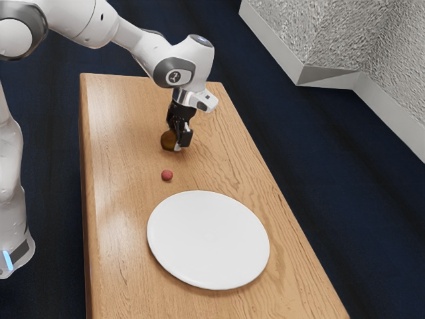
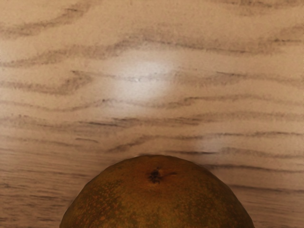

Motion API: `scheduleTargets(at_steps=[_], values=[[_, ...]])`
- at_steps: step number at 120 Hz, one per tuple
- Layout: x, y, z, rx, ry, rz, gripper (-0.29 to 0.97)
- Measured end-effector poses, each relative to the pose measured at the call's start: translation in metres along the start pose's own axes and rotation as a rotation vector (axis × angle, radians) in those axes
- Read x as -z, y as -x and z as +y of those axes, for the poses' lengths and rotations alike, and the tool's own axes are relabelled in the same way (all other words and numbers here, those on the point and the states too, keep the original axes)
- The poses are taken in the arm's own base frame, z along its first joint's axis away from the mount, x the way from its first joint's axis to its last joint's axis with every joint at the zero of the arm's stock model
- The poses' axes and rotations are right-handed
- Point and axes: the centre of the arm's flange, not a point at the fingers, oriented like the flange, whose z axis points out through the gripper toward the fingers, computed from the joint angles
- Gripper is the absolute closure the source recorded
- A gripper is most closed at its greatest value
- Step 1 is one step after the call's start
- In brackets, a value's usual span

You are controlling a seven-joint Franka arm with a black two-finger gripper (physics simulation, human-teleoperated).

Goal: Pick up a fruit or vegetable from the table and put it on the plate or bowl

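Nearest me a white plate lies on the wooden surface, and just past its rim at about eleven o'clock sits a small red fruit, not touching it. Farther on, at twelve o'clock from that fruit, the gripper is down at a brownish-orange citrus low by the wood. Whether it pinches the citrus or merely straddles it, I cannot tell.

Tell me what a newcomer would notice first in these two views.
The large white plate dominates the near part of the wooden table in the exterior view. Behind it, the arm's black hand is down at a brownish-orange fruit, which also looms just under the hand in the wrist view. A small red fruit lies on the wood between that fruit and the plate, touching neither.
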Motion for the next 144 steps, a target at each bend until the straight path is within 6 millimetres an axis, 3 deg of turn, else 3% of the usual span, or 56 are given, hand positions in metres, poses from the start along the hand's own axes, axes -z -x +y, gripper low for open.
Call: scheduleTargets(at_steps=[28, 55, 71, 103, 128, 144], values=[[0.014, -0.003, 0.004, -0.009, -0.006, 0.024, 0.42], [0.034, -0.013, 0.046, -0.090, -0.011, 0.049, 0.42], [0.049, -0.021, 0.092, -0.177, -0.016, 0.076, 0.42], [0.059, -0.020, 0.166, -0.316, -0.020, 0.092, 0.42], [0.062, -0.002, 0.241, -0.463, -0.019, 0.101, 0.43], [0.072, 0.018, 0.300, -0.582, -0.018, 0.123, 0.43]])
